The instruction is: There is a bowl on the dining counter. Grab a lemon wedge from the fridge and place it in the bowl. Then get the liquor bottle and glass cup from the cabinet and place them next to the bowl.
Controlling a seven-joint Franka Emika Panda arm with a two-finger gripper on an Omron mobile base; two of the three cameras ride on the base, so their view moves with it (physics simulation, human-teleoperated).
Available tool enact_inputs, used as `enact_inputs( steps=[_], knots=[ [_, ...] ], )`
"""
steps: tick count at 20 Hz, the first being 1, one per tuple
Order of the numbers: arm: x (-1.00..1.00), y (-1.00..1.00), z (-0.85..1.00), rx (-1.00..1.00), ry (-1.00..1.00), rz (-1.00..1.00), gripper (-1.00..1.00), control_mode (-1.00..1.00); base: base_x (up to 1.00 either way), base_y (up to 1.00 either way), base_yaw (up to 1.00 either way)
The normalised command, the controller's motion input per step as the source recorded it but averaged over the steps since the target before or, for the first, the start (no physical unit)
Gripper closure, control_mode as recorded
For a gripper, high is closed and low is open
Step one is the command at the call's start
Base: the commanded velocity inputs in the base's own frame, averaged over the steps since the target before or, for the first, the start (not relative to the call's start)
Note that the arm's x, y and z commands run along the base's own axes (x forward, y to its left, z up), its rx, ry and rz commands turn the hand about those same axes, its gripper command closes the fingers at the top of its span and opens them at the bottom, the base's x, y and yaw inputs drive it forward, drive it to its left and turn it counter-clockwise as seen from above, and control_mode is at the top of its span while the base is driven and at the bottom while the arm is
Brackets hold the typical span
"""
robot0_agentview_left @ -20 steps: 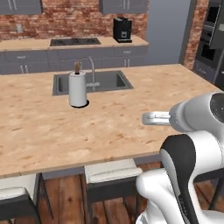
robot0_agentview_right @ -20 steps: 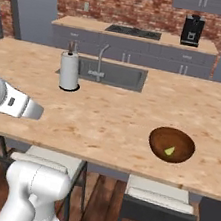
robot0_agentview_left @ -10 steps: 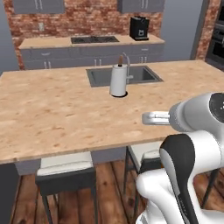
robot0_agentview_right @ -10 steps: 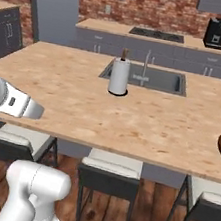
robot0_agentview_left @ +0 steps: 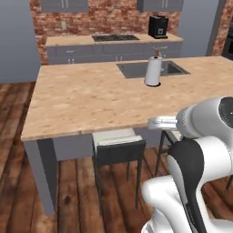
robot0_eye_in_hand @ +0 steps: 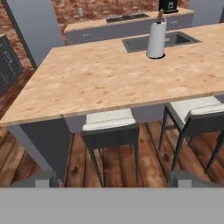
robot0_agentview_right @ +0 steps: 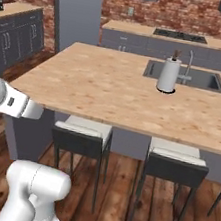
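- Judged step: the lemon wedge part looks finished, and the base seems to be travelling along the dining counter [robot0_agentview_left: 91,98] toward the cabinet for the liquor bottle and glass cup.
- The claw [robot0_eye_in_hand: 113,178] stands with its fingers apart and nothing between them; its two tips rise at the bottom corners of the hand view, facing a stool [robot0_eye_in_hand: 109,127] under the tabletop edge.
- The dining counter fills the middle of all three views, with the sink [robot0_agentview_left: 152,69] in the upper right of the left base view and a paper towel roll [robot0_agentview_left: 153,71] just beside it.
- Grey wall cabinets [robot0_agentview_left: 63,4] hang at the top edge of the left base view, above the stove counter [robot0_agentview_left: 113,43]; I cannot tell which one holds the bottle and cup.
- Next move, as I judge it: drive round the island, stop facing the right cabinet and reach for its handle.
- Against one second ago: the whole scene has slid rightward in both base views, so the camera moved. The bowl with the yellow wedge, then at lower right of the right base view, has left the picture.
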Motion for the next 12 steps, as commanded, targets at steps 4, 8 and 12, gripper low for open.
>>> enact_inputs(
  steps=[4, 8, 12],
  knots=[
    [0.00, 0.00, 0.00, 0.00, 0.00, 0.00, -1.00, 1.00, -0.18, 1.00, 0.00],
    [0.00, 0.00, 0.00, 0.00, 0.00, 0.00, -1.00, 1.00, 0.02, 1.00, 0.00],
    [0.00, 0.00, 0.00, 0.00, 0.00, 0.00, -1.00, 1.00, 0.19, 1.00, 0.00]
  ],
)
